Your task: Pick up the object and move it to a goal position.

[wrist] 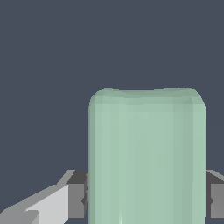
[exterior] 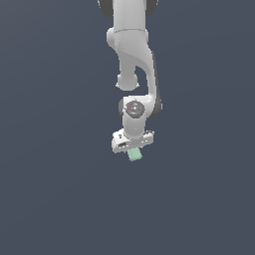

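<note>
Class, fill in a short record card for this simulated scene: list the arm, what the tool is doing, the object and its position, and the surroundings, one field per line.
Arm: one white jointed robot arm, reaching down from the top of the exterior view
Tool: white two-fingered tool, shut on the block
Fingers: dark grey pads against both sides of the block
Object: small pale mint-green rectangular block with rounded edges, sticking out beyond the fingers
Surroundings: plain dark blue-grey background
Goal marker: none visible
</note>
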You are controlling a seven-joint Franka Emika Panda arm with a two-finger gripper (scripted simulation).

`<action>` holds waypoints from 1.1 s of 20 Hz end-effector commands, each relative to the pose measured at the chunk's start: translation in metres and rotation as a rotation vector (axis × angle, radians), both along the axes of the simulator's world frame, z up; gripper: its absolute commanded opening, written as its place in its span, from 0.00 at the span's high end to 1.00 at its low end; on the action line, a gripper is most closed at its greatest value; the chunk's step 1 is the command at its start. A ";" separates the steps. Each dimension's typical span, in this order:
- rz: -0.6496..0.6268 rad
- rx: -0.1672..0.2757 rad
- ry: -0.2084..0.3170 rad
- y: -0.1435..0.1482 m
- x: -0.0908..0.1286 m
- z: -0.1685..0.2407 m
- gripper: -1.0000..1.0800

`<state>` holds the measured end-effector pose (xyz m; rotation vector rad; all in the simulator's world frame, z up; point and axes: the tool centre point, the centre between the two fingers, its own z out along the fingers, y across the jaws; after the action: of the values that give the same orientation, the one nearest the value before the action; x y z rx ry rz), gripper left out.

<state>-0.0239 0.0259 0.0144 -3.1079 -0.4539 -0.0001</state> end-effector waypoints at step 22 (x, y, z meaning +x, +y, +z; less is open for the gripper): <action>0.002 0.000 -0.001 -0.019 0.016 0.080 1.00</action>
<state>-0.0105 0.0103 0.0805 -3.1069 -0.4573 -0.0003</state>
